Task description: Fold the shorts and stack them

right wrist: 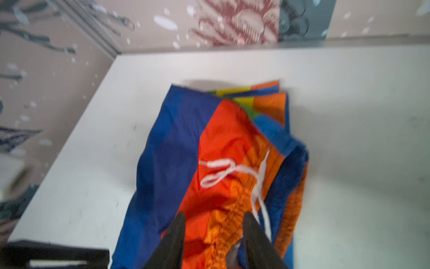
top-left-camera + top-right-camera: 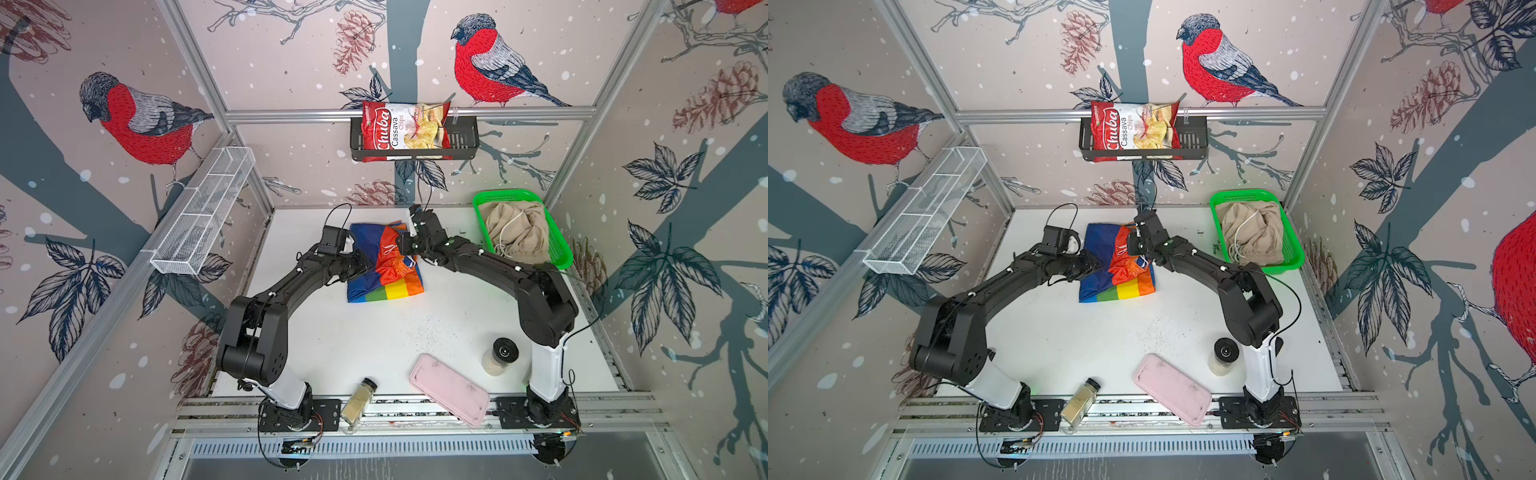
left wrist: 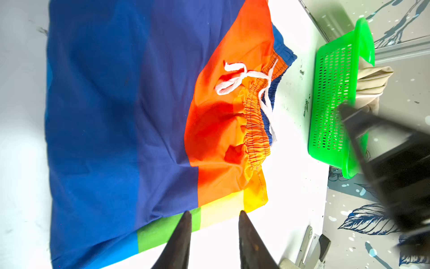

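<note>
One worktop [image 2: 374,332] carries two pairs of shorts. The rainbow colour-block shorts [image 2: 376,266] lie folded over just left of the one green mesh basket [image 2: 505,193], apparently as the base of the stack, while the beige shorts [image 2: 517,232] lie crumpled inside that basket, not yet folded. The left gripper [image 3: 215,216] and the right gripper [image 1: 215,215] hover over the rainbow pair, fingers partly parted and gripping nothing.
</note>
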Action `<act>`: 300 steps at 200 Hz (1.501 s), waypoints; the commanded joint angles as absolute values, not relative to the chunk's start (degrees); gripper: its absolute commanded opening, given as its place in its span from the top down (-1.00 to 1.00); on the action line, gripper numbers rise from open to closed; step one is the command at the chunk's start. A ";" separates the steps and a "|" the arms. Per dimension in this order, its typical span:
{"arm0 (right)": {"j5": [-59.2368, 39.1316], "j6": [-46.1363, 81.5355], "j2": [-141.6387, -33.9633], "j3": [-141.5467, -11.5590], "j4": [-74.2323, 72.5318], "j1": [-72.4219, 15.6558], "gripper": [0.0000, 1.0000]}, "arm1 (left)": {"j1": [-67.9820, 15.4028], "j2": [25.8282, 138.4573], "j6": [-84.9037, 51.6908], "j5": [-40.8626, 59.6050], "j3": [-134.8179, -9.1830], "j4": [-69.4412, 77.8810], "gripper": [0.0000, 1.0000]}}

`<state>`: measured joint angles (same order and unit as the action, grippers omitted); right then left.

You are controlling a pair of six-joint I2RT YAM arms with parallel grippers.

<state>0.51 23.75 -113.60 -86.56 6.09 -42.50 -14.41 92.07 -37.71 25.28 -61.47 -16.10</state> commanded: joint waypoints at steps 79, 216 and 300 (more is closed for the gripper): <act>-4.01 31.97 -117.76 -67.64 -7.82 -41.75 0.68 | -14.06 99.48 -40.04 21.09 -55.20 -8.89 0.67; 14.63 21.39 -77.85 -53.97 -14.47 -42.63 0.08 | -7.53 90.63 -34.36 7.50 -59.72 -11.29 0.22; 18.51 24.24 -70.40 -47.04 -12.04 -40.37 -0.03 | -6.35 105.43 -36.92 17.89 -58.83 4.02 -0.30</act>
